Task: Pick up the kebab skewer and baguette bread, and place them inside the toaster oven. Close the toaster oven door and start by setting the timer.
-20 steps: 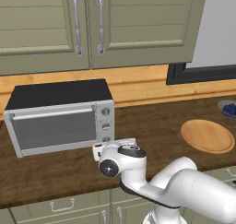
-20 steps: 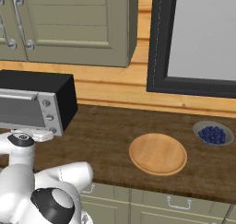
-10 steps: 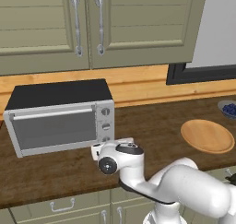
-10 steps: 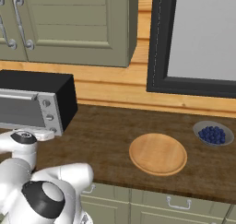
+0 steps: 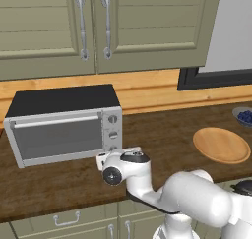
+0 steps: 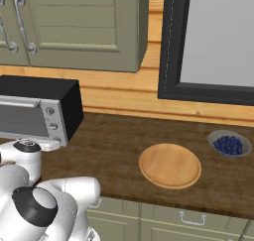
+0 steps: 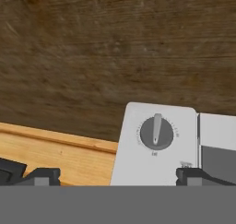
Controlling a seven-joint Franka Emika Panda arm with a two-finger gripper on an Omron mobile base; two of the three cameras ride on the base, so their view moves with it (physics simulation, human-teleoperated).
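Note:
The toaster oven stands on the left of the dark wood counter, and the toaster oven door is shut. My gripper sits low in front of the knob column on the oven's right side, also seen near the oven's corner. In the hand view the gripper faces one round grey knob on the silver panel. Its dark fingertips stand wide apart and open, with nothing between them. The kebab skewer and baguette bread are out of view.
A round wooden plate lies bare on the counter to the right. A small bowl of blueberries sits beyond it near the window frame. Green wall cabinets hang above the oven.
The hand has stayed at the oven's knob column, jaws still open. The arm's lower links have shifted slightly to the left.

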